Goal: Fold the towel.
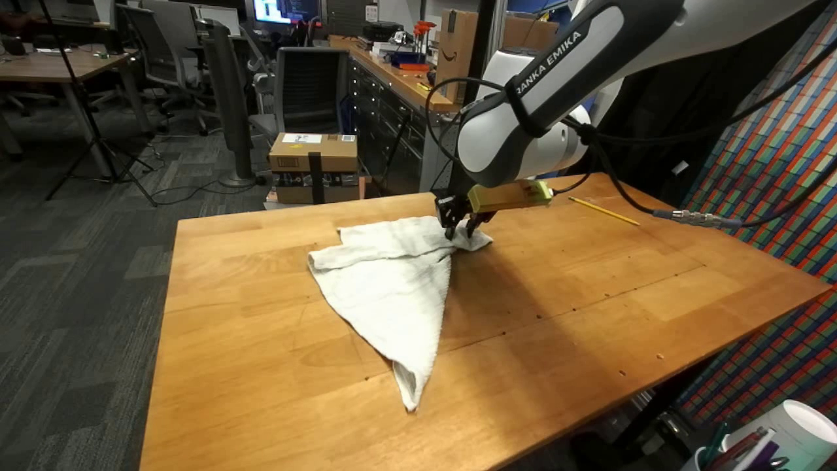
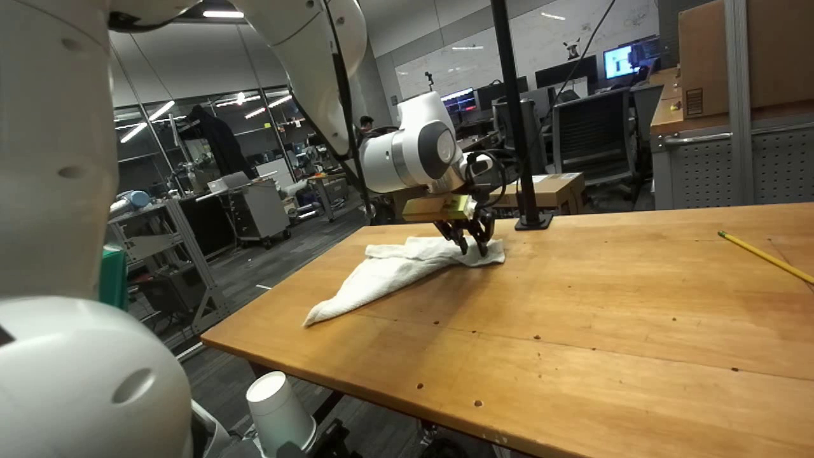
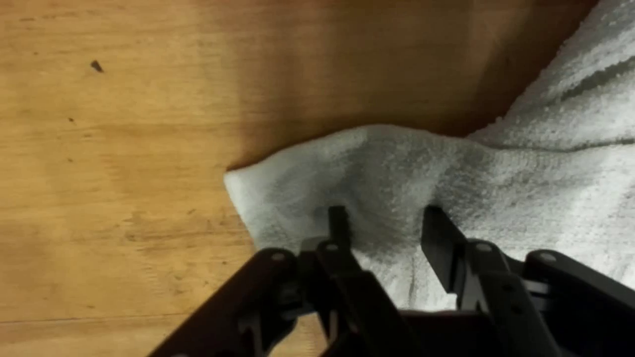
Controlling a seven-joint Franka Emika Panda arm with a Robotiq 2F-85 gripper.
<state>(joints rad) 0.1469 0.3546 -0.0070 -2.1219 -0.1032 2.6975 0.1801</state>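
A white towel (image 1: 392, 294) lies on the wooden table (image 1: 248, 392), partly folded over, with a band across its far end and a point towards the near side. It also shows in an exterior view (image 2: 381, 277). My gripper (image 1: 460, 234) points down at one corner of the towel's far end, as seen in both exterior views (image 2: 474, 252). In the wrist view the fingers (image 3: 385, 210) are apart, with towel (image 3: 536, 198) showing between and around them. The fingertips are at or just above the cloth; whether they touch it, I cannot tell.
A yellow pencil (image 1: 605, 211) lies on the table, also seen in an exterior view (image 2: 766, 257). A black pole (image 2: 518, 127) stands at the table edge close to the gripper. A white cup (image 2: 280, 407) stands below the table's edge. Cables hang from the arm.
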